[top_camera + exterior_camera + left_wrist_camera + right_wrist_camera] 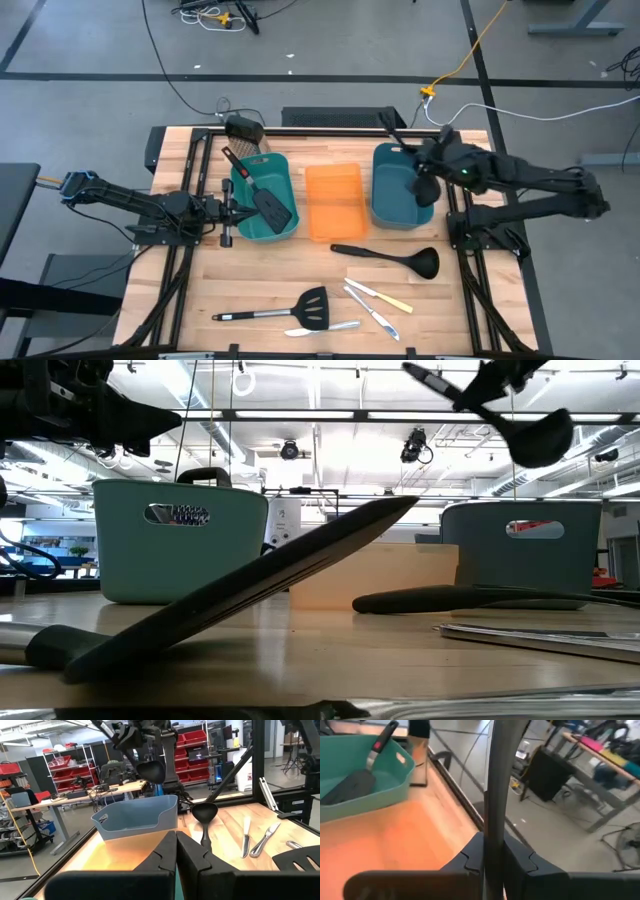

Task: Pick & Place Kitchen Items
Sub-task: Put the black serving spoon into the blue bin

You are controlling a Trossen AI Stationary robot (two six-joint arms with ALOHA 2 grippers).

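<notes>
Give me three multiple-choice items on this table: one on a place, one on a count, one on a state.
1. Where does the spatula in a bin lie?
A. teal bin by the left arm
B. orange bin
C. teal bin by the right arm

2. How many utensils lie on the bare table?
A. three
B. five
C. seven

3. What does the right gripper do?
A. hangs open
B. holds a ladle above the right teal bin
C. rests on the table

Key: 1 A, its blade lies in the left teal bin. 2 B, ladle, spatula, three knives. 3 B, fingers clamp the ladle over the right teal bin.
</notes>
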